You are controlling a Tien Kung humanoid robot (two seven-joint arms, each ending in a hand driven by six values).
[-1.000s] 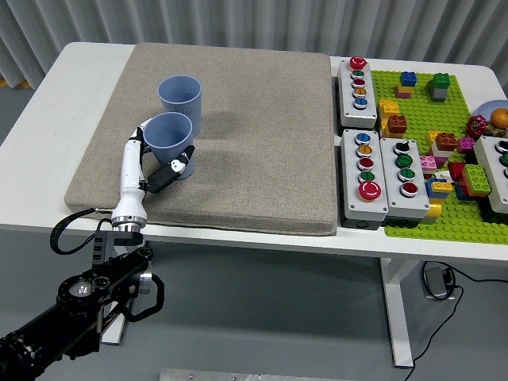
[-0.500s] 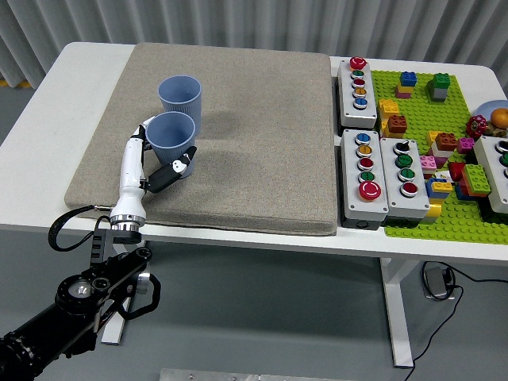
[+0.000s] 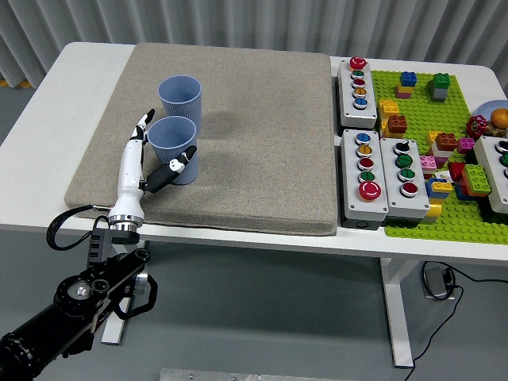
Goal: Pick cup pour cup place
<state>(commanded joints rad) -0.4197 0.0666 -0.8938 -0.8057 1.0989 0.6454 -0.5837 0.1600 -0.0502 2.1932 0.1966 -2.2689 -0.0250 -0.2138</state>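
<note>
On the white table lies a grey felt mat, and both task cups stand on its left part. The near cup sits upright just in front of the far cup, the two close together, perhaps touching. The robot's left hand is beside the near cup on its left: the thumb lies against the cup's lower front wall, while the other fingers stretch out straight past its left side, spread and not wrapped around it, so the hand appears open with no firm hold on the cup. The right hand is out of view.

The near cup looks like a light, thin-walled, ribbed plastic tumbler. It would probably tip easily and flex under a hard squeeze; the ribs should help against slipping. A hold around the middle of the wall, thumb opposite the fingers, seems safest for pouring. It appears to be empty.

No writing or brand is readable on the cups. The button boxes to the right of the mat show no legible labels.
</note>
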